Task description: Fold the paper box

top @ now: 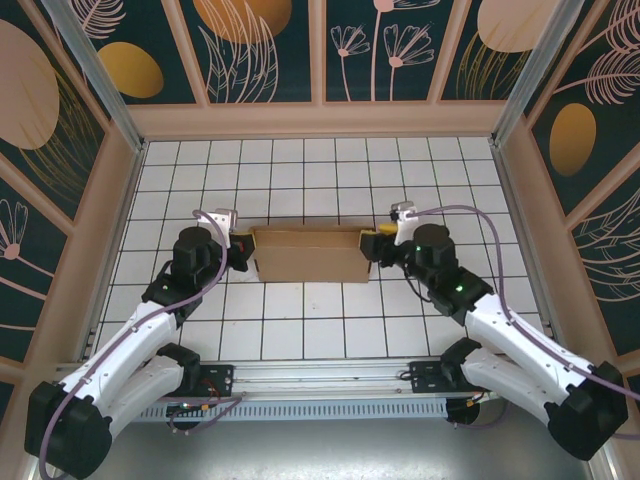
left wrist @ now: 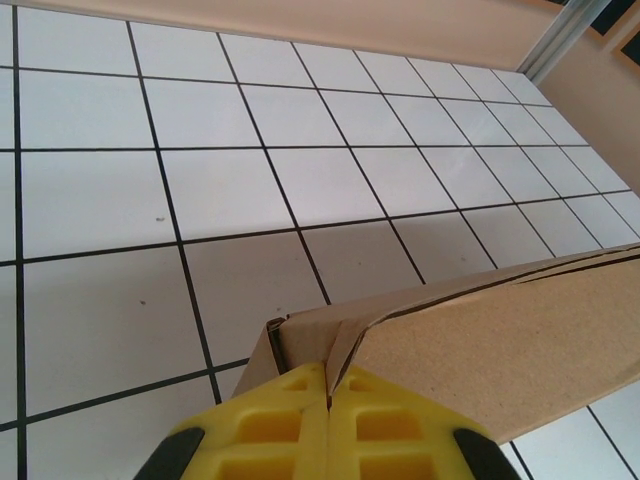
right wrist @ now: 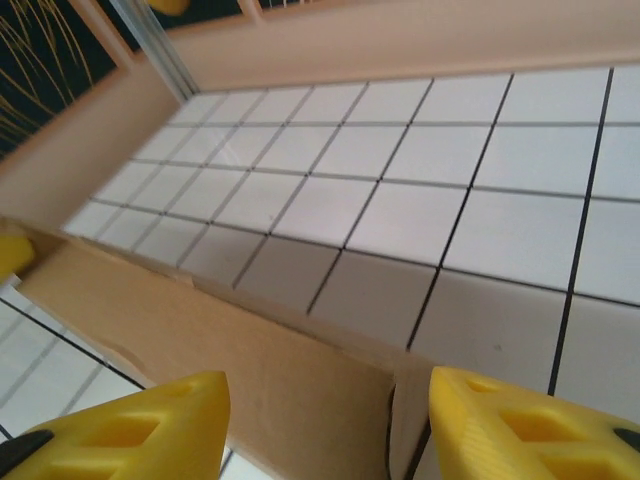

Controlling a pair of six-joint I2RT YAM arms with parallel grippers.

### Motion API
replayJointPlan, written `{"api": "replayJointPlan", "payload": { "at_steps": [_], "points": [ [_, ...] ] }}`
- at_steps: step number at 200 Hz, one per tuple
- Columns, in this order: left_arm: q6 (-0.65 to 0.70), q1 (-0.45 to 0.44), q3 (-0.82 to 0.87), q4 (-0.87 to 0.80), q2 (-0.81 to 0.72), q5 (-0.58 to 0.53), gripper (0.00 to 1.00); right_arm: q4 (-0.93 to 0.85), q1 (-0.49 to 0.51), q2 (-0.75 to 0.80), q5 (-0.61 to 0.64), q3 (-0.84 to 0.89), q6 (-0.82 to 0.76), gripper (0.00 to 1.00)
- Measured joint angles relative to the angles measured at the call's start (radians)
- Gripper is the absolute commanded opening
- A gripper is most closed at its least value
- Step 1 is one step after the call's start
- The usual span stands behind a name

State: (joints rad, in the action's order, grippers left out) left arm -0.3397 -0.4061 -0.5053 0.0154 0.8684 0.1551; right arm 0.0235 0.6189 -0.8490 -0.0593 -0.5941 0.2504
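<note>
- The paper box (top: pixel 308 255) lies at the middle of the worktop (top: pixel 300 180), its long sides parallel to the near edge, with one hand at each short end
- It looks like thin brown cardboard: probably light, stiff across each panel and willing to bend only at its creases, and easily dented or torn at tabs
- The end flaps and wall edges seem the best places to pinch it, close to a crease
- The left hand (left wrist: pixel 328 385) is clamped tight on a thin flap at the box's left corner
- The right hand (right wrist: pixel 328 385) stands with its fingers apart on either side of the right end wall, gripping nothing
- The worktop is smooth white tile with dark grid lines, so the box may slide when pushed
- Beige walls and dark panels with plant motifs (top: pixel 262 50) enclose the worktop on three sides
</note>
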Motion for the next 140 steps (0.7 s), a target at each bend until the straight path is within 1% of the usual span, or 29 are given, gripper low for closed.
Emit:
{"api": "replayJointPlan", "payload": {
  "at_steps": [14, 27, 48, 60, 75, 97, 112, 140],
  "points": [
    [0.01, 0.0, -0.002, -0.005, 0.0, 0.0, 0.0, -0.006, -0.05, 0.011, -0.054, -0.026, 0.016, 0.55],
    [0.017, 0.0, -0.006, -0.01, 0.001, 0.0, 0.0, -0.005, -0.104, 0.012, -0.101, -0.046, 0.047, 0.51],
    [0.023, 0.0, -0.01, -0.015, 0.003, 0.0, 0.0, -0.02, -0.182, -0.014, -0.141, -0.085, 0.139, 0.45],
    [0.025, 0.0, -0.01, -0.016, 0.003, 0.0, 0.0, -0.041, -0.2, -0.056, -0.148, -0.124, 0.209, 0.44],
    [0.025, 0.0, -0.01, -0.016, 0.003, 0.0, 0.0, -0.06, -0.201, -0.117, -0.152, -0.169, 0.293, 0.44],
    [0.025, 0.0, -0.01, -0.016, 0.002, 0.0, 0.0, -0.078, -0.198, -0.184, -0.152, -0.188, 0.383, 0.44],
    [0.025, 0.0, -0.01, -0.016, 0.001, 0.0, 0.0, -0.093, -0.183, -0.217, -0.147, -0.19, 0.406, 0.44],
    [0.025, 0.0, -0.01, -0.019, -0.001, -0.001, 0.0, -0.125, -0.102, -0.259, -0.104, -0.198, 0.393, 0.42]
  ]
}}
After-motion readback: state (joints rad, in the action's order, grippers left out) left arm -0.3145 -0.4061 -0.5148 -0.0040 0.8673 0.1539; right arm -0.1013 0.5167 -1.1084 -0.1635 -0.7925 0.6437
